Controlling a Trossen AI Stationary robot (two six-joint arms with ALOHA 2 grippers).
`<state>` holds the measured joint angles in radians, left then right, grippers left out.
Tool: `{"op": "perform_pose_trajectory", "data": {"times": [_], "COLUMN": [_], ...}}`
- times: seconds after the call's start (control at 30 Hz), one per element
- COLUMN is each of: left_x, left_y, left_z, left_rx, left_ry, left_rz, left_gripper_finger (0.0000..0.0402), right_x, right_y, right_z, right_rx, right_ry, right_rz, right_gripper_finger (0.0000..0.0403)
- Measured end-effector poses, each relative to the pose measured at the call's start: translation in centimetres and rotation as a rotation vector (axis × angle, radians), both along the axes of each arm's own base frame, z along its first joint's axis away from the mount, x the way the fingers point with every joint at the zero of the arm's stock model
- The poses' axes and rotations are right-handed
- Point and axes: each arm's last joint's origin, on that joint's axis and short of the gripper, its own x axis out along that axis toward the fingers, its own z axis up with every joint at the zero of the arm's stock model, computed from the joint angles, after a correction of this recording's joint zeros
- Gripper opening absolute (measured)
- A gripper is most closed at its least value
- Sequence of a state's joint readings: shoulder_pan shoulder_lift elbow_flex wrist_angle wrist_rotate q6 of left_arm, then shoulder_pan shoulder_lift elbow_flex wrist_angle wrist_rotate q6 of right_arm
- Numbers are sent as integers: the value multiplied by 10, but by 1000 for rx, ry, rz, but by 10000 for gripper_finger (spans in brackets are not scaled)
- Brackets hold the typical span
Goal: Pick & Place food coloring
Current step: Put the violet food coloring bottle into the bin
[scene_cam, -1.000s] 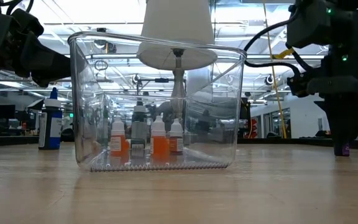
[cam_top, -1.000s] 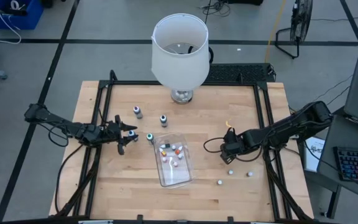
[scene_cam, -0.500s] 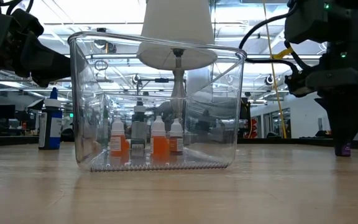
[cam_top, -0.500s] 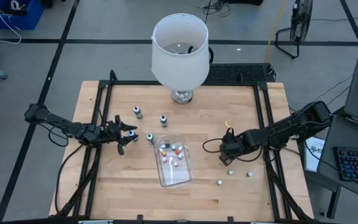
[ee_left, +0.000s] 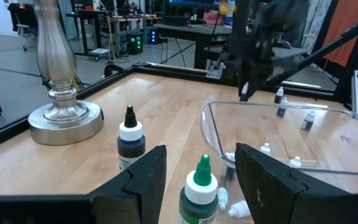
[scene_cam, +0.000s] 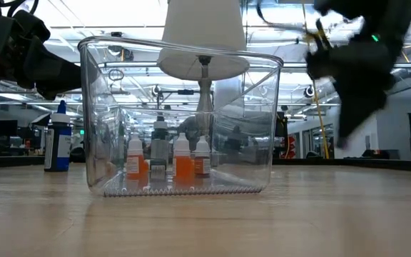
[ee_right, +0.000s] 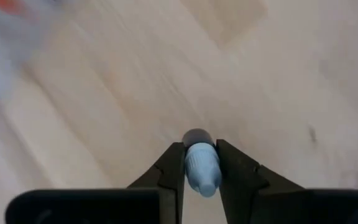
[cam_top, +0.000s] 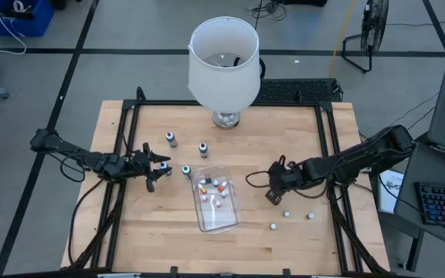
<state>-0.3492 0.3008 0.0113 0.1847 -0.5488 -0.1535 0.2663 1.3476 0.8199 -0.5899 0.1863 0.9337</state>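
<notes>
Pale butcher-block tabletop (cam_top: 253, 154) under workshop lights, big white lampshade (cam_top: 222, 62) at the far edge. Right gripper (ee_right: 201, 163) lifted off the wood between the clear rectangular plastic tray (cam_top: 207, 222) and the loose bottles (cam_top: 287, 212), jaws clenched on a tiny pale-blue dropper bottle (ee_right: 201, 169) gripped across its body. Left gripper (ee_left: 197, 165) raised beside the tray's far-left corner, fingers apart around a green-capped dark bottle (ee_left: 199, 193) (no contact visible, so not held). More bottles already in the tray (cam_top: 214, 193), two dark ones (cam_top: 171, 138) near the lamp. Probably very light, rigid, smooth-sided; likely to slip or swivel unless pinched mid-body, below the cap.
</notes>
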Motion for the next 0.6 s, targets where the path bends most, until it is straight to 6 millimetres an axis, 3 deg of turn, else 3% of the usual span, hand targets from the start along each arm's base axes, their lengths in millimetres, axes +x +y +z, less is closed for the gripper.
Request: {"op": "perform_pose_trajectory", "data": {"times": [0.4, 0.5, 0.6], "left_x": [0, 0, 0], "left_y": [0, 0, 0], "left_z": [0, 0, 0], "left_rx": [0, 0, 0], "left_ry": [0, 0, 0], "left_rz": [0, 0, 0], "left_gripper_finger": [191, 191, 191], "right_x": [86, 111, 136], "right_y": [14, 19, 24], "right_z": [146, 164, 168], "right_rx": [-224, -263, -298], "right_ry": [-402, -379, -308], "right_rz": [266, 319, 376], "right_gripper_finger": [57, 57, 57]}}
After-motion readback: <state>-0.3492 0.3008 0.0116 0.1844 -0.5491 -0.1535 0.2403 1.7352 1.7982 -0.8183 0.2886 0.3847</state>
